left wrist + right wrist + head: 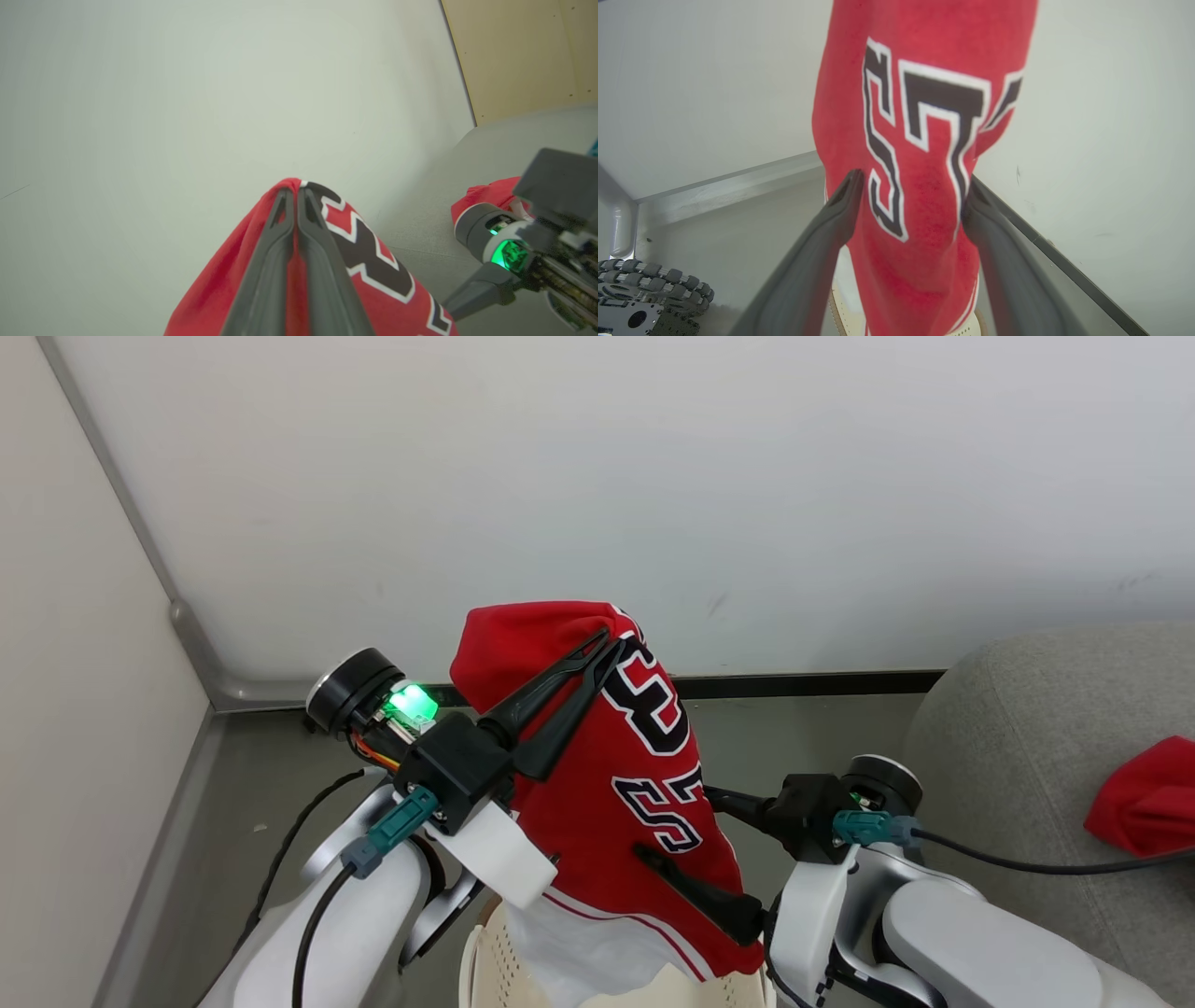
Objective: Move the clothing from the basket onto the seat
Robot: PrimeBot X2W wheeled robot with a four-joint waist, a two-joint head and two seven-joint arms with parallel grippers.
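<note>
A: Why held so high with the left gripper (607, 649)?
B: Pinched together on the top fold of the red jersey (597, 775), likely to lift it out of the basket (481, 957) below (white hem hanging right at the rim).
A: And the right gripper (672, 821)?
B: Spread wide either side of the hanging cloth, not closed on it; probably there to steady it.
A: Anything left in the basket?
B: Cannot tell; hidden under the hem.
A: On the seat (1008, 728)?
B: Another red garment (1144, 793), off to the right.
</note>
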